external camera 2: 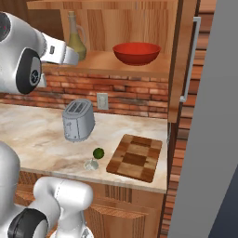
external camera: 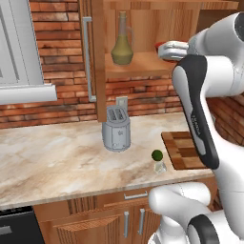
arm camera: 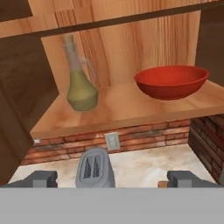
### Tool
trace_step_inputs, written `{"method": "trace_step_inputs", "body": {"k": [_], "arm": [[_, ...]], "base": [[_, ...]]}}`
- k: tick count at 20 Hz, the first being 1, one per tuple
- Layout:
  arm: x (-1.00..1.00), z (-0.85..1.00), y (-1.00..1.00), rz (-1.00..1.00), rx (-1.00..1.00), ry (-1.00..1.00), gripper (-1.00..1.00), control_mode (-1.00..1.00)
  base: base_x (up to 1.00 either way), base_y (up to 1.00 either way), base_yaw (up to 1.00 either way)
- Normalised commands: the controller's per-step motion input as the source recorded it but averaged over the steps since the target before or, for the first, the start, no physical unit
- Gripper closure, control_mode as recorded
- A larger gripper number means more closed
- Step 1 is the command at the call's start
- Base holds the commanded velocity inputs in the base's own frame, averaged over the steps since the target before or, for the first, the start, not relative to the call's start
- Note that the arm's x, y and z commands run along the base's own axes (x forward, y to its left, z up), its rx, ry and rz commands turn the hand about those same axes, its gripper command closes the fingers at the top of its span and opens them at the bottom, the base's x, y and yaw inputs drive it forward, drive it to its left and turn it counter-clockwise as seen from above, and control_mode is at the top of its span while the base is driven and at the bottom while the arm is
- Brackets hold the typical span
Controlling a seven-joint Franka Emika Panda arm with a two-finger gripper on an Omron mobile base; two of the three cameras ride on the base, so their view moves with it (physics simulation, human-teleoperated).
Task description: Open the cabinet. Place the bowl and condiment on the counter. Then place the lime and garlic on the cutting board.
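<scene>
A: What stood in the warm-brown panelled wooden cabinet [external camera: 97, 57]?

B: Its doors hung open. On the smooth wood shelf sat a pear-shaped olive-green glass bottle [arm camera: 80, 83] with a thin neck at nine o'clock in the hand view, and a wide glossy red round bowl [arm camera: 171, 81] at three o'clock, well apart.

A: And the jaws?

B: The gripper [arm camera: 112, 178] hung before the shelf, jaws spread wide, holding nothing.

A: The table below?

B: Beige marble-patterned table [external camera: 52, 157] with brownish veins, against a red brick wall [external camera: 57, 33]. A rounded grey metal toaster [external camera 2: 78, 120] stood on it. Beside it lay a small dark green lime [external camera 2: 98, 153], touching a pale whitish garlic bulb [external camera 2: 91, 164]. At three o'clock from them lay a square checkered wooden cutting board [external camera 2: 136, 157], bare.
</scene>
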Motion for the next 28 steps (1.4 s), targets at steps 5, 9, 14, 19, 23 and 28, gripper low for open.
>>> {"method": "trace_step_inputs", "body": {"k": [5, 9, 14, 19, 23, 28], "arm": [[0.14, 0.00, 0.05, 0.04, -0.03, 0.00, -1.00, -1.00], [0.21, 0.00, 0.13, 0.06, -0.03, 0.00, -1.00, -1.00], [0.25, 0.00, 0.19, 0.05, -0.03, 0.00, -1.00, -1.00], [0.28, 0.00, 0.19, 0.01, -0.01, 0.00, -1.00, -1.00], [0.37, 0.00, 0.16, 0.00, 0.00, 0.00, -1.00, -1.00], [0.33, 0.00, 0.08, 0.00, 0.00, 0.00, -1.00, -1.00]], "base": [[0.00, 0.00, 0.00], [0.00, 0.00, 0.00], [0.00, 0.00, 0.00], [0.00, 0.00, 0.00], [0.00, 0.00, 0.00], [0.00, 0.00, 0.00]]}}
